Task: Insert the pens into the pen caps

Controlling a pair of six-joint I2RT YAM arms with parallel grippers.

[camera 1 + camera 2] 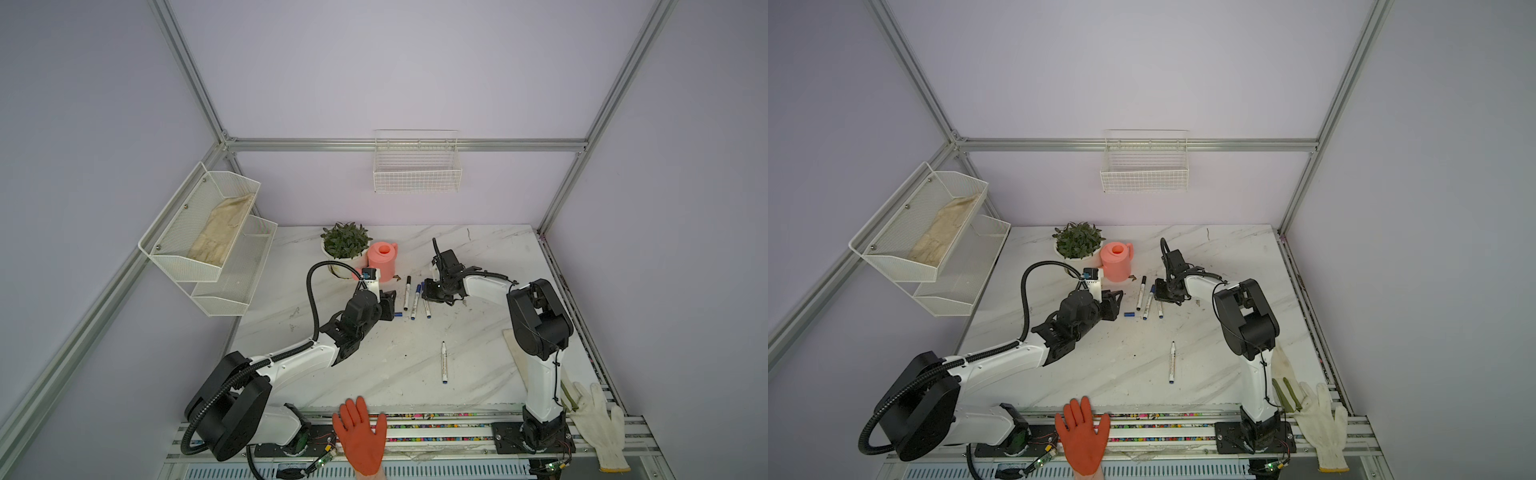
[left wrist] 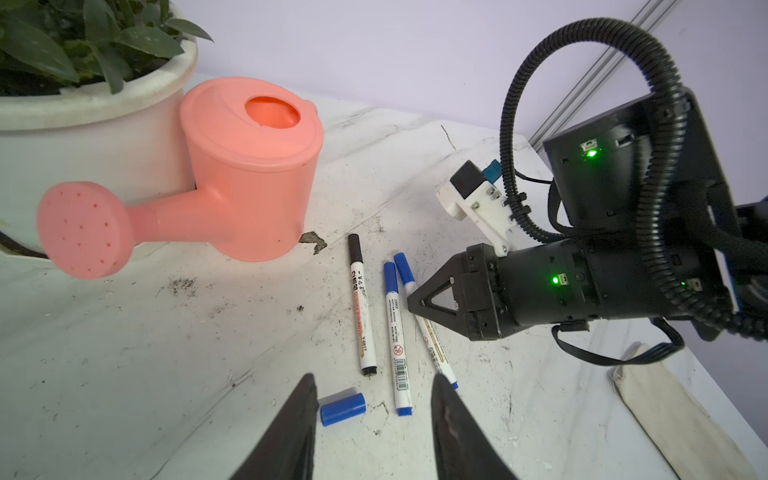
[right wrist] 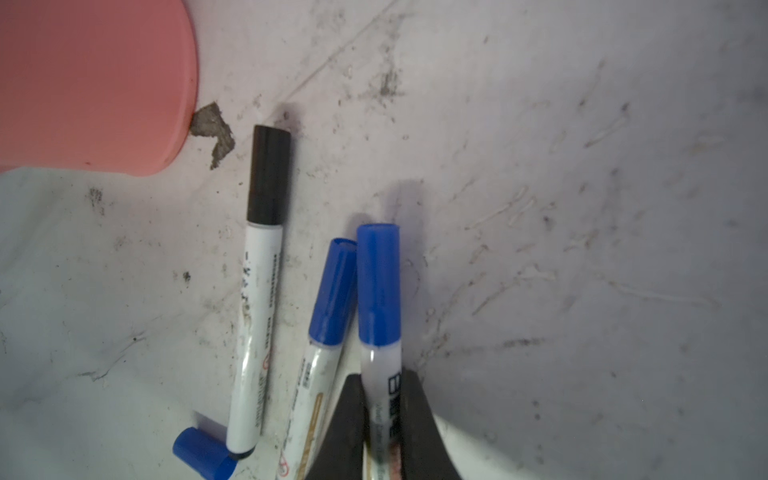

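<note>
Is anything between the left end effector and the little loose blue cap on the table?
Nothing visible is. The short blue plastic cap lies on the white marble table, right in front of the open left end effector; the nearest white blue-capped marker pen lies beside it, not between.

A loose cap (image 2: 343, 409) lay on the table (image 2: 166, 353) below and ahead of the left gripper's (image 2: 374, 377) parted jaws. Just beyond them lay two pens (image 2: 361, 307) side by side, then a third pen (image 3: 379, 286) pinched in the right gripper's (image 3: 380, 377) jaws. A fourth pen (image 1: 444, 362) lay well apart from both, toward the arms' bases. A watering can (image 2: 249, 174) stood beyond the pens.
</note>
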